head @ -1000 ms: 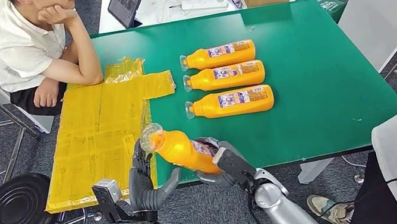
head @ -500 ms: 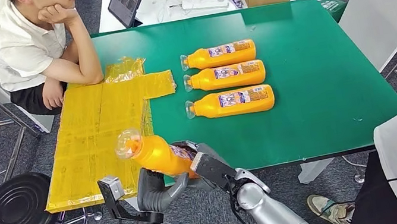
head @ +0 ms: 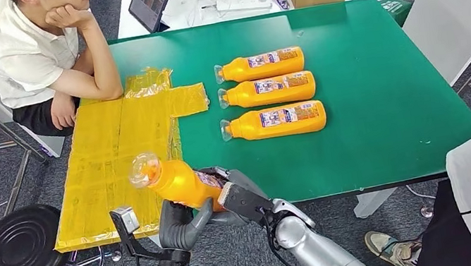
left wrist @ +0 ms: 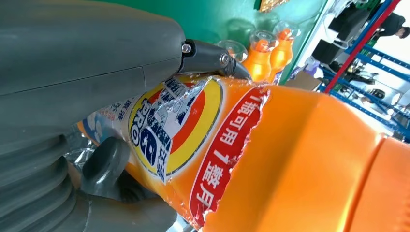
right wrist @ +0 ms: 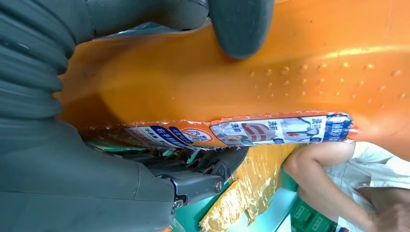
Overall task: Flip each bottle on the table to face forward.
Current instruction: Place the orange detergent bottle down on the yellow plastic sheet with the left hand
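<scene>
Gripping one orange bottle (head: 180, 182) from both sides above the desk's (head: 365, 69) near edge: right hand (head: 236, 193) wrapped round the labelled lower body, left hand (head: 177, 226) cupped beneath the middle. Tilted, clear cap toward the yellow sheet (head: 119, 158) at the left edge. Lying flat in a row mid-desk, three more bottles (head: 269, 92), caps toward the left edge, labels up. Seated at the far left corner, a person (head: 35, 57).

Glossy orange plastic bottle (head: 180, 182), torn paper-like label (left wrist: 193, 135); matt green table (head: 381, 81).
</scene>
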